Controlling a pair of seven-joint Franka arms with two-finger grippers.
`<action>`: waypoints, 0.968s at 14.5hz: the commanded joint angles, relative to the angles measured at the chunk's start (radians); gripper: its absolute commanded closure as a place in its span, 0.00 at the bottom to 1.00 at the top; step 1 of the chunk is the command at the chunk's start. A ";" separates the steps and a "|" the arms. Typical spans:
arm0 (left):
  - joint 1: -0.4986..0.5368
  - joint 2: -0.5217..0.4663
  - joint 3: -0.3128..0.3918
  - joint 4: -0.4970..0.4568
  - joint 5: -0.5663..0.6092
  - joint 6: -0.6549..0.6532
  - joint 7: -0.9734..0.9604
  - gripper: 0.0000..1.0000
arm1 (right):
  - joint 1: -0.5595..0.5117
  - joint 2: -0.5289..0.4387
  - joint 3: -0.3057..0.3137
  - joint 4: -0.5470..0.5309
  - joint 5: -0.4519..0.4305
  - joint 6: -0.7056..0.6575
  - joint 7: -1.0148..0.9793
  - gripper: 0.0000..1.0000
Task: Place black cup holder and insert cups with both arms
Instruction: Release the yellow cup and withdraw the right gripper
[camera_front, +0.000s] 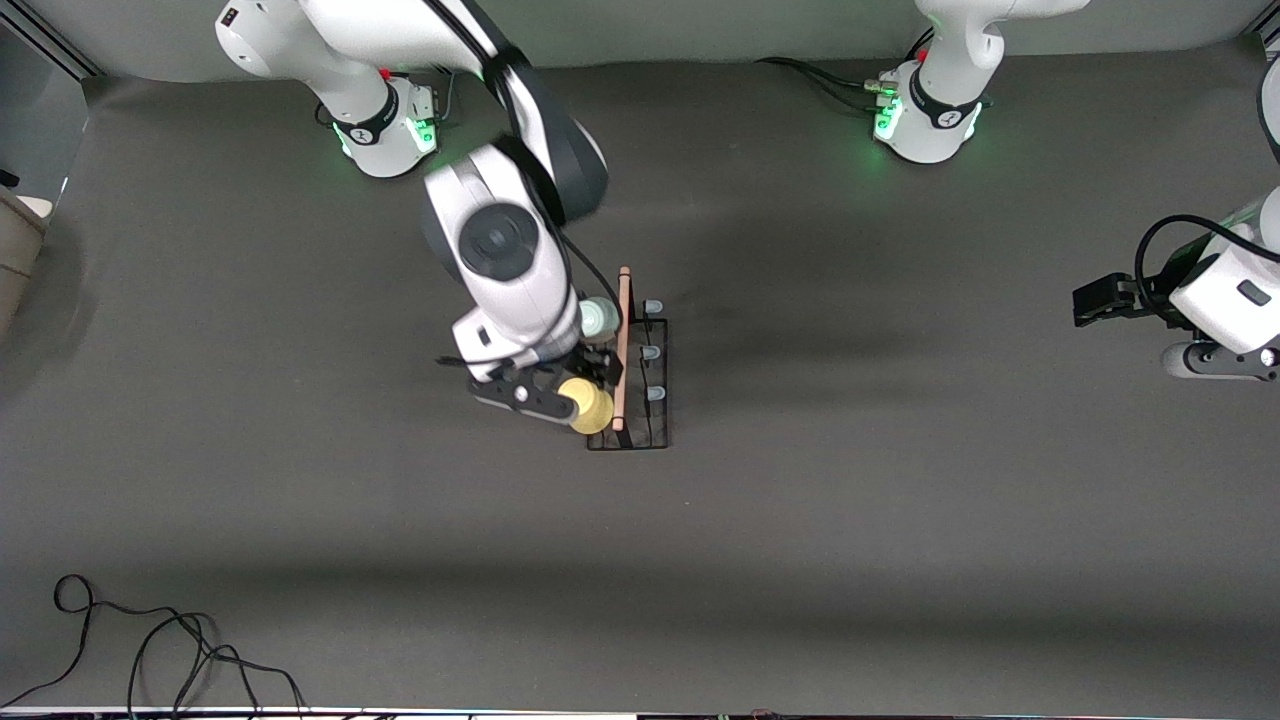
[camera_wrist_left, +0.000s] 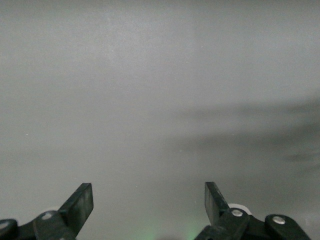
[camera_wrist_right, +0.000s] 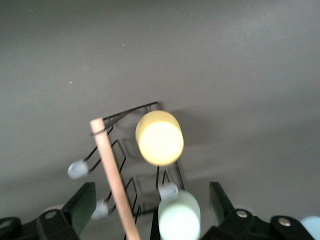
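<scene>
In the front view, the black cup holder (camera_front: 640, 385) stands on the grey table (camera_front: 300, 480), near the middle. Its wooden rod handle (camera_front: 622, 345) runs along the top. The right hand (camera_front: 580, 385) is high in the air at the side of the holder that faces the right arm's end of the table. A yellow cup (camera_front: 590, 407) sits on a prong below this hand, and a mint green cup (camera_front: 598, 318) sits on another prong of the same side, half hidden under the arm's wrist. Three prongs with pale blue tips (camera_front: 652, 351) on the holder's other side are bare. The left hand (camera_front: 1100, 300) waits in the air at the left arm's end of the table, well apart from the holder.

The left wrist view shows only bare table (camera_wrist_left: 160, 100) under the left hand (camera_wrist_left: 149, 202). Its two fingers (camera_wrist_left: 80, 202) stand wide apart and hold nothing; the front view does not show this clearly.

The right wrist view shows what the arm hides in the front view. The right hand (camera_wrist_right: 152, 202) is spread wide and grips nothing. The yellow cup (camera_wrist_right: 159, 137) hangs on its prong ahead of the hand, free of both fingers (camera_wrist_right: 82, 205). The mint green cup (camera_wrist_right: 179, 217) is on its prong below the fingers, and does not touch them. The handle (camera_wrist_right: 115, 175) and the holder (camera_wrist_right: 135, 111) are also in sight. A small light blue shape (camera_wrist_right: 311, 226) shows at the edge.
</scene>
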 joint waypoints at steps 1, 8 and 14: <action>-0.013 -0.031 -0.008 -0.024 -0.015 -0.001 -0.041 0.01 | -0.003 -0.108 0.000 0.007 -0.008 -0.108 -0.008 0.00; -0.199 0.026 -0.009 0.042 -0.058 0.020 -0.262 0.02 | -0.174 -0.441 -0.010 -0.158 -0.150 -0.286 -0.395 0.00; -0.307 0.121 -0.024 0.114 -0.213 0.114 -0.464 0.04 | -0.727 -0.503 0.289 -0.178 -0.233 -0.329 -0.800 0.00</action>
